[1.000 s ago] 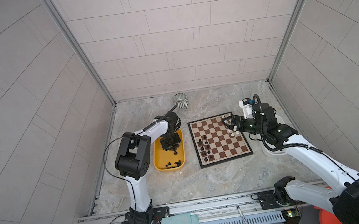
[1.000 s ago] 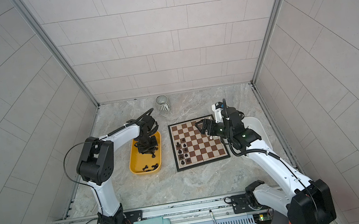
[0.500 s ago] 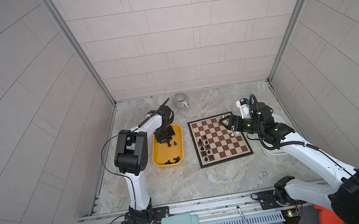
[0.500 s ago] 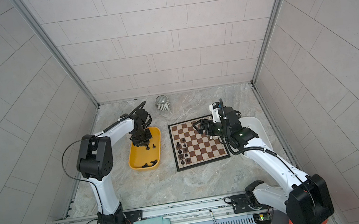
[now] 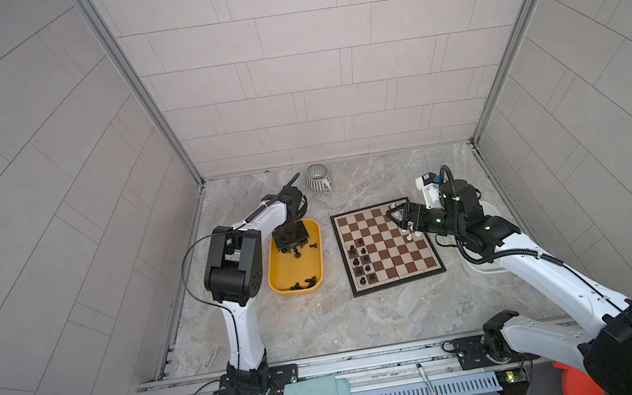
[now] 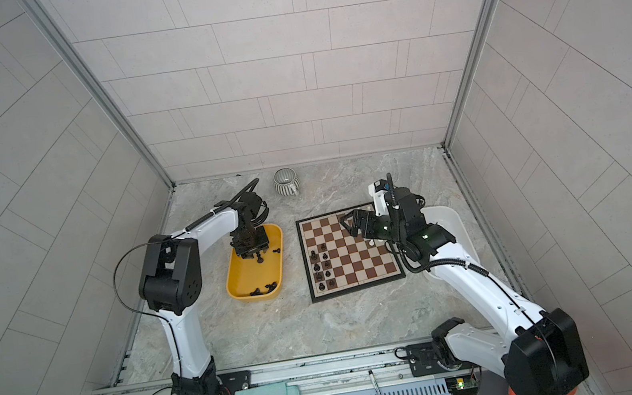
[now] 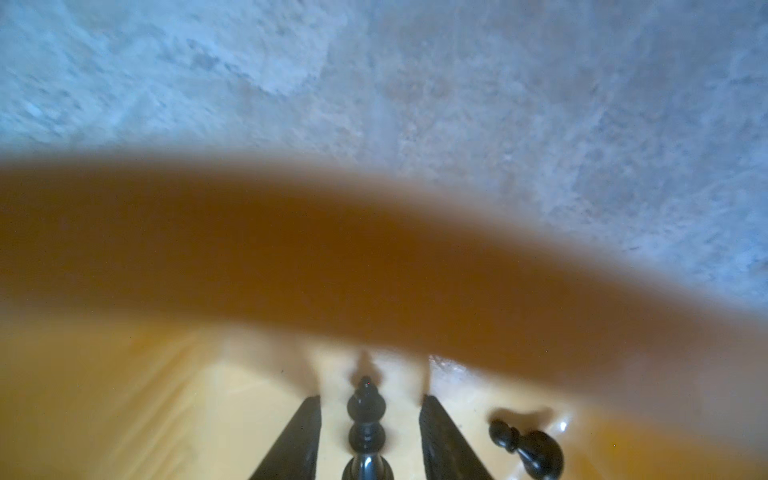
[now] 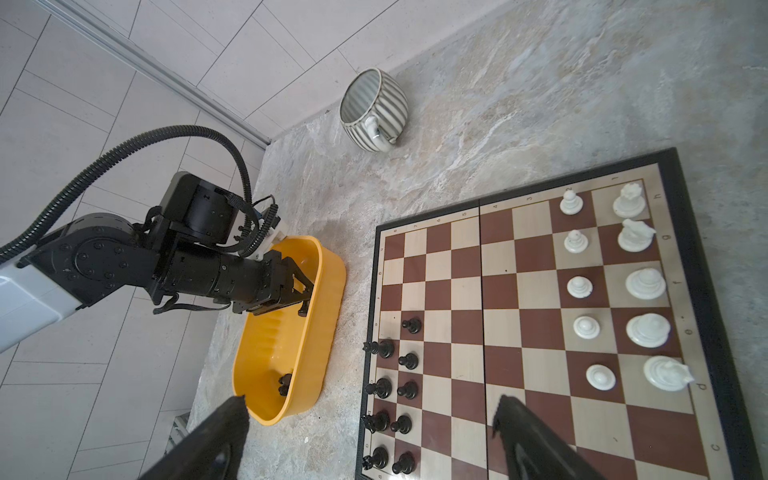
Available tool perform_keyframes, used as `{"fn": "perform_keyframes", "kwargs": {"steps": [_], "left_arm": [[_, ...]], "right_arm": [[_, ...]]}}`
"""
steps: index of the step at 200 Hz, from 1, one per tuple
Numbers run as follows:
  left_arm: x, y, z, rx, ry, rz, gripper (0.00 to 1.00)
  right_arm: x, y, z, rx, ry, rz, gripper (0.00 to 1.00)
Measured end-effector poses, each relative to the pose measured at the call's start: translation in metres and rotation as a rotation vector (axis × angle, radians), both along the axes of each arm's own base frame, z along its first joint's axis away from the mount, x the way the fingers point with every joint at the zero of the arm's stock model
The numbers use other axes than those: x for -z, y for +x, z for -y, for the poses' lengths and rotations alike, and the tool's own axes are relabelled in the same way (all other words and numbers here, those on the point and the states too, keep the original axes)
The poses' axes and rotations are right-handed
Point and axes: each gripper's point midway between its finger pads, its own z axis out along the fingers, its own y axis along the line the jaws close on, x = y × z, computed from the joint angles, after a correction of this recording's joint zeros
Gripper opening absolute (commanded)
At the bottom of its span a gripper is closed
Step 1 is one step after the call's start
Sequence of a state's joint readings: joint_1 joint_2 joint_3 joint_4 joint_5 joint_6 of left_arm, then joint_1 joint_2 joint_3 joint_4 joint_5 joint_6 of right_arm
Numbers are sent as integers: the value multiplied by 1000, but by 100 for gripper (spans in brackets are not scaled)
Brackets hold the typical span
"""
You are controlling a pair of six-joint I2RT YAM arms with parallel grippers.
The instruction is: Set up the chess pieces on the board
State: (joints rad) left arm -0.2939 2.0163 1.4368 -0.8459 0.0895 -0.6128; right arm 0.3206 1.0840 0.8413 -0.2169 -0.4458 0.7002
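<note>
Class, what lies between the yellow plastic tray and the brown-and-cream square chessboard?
Only a bare strip of grey marble tabletop, seen in both top views.

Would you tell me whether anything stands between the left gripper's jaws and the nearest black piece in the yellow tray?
Nothing visible does: the black piece sits between the left gripper's open jaws; a pawn lies outside them.

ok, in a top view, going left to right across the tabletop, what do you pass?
yellow tray → board → white tray. Striped mug is left out because it stands further back, near the wall.
</note>
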Motion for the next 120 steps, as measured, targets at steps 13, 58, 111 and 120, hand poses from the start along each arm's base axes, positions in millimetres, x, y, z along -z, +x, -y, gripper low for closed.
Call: {"fn": "perform_keyframes", "kwargs": {"steps": [13,58,111,120], "left_arm": [[-1,-1,1,0,-7,4,46],[-4,-7,5,-3,-35,11,43],[-2,-26,23,22,-72,-27,41],[1,-33,25,25,-76,-46,38]], "right_arm": [[0,-1,0,0,-1,-1,94],[-6,-5,2,3,2,10,95],[-10,-6,4,7,4,25,95],[-10,-7,4,7,4,24,95]]}}
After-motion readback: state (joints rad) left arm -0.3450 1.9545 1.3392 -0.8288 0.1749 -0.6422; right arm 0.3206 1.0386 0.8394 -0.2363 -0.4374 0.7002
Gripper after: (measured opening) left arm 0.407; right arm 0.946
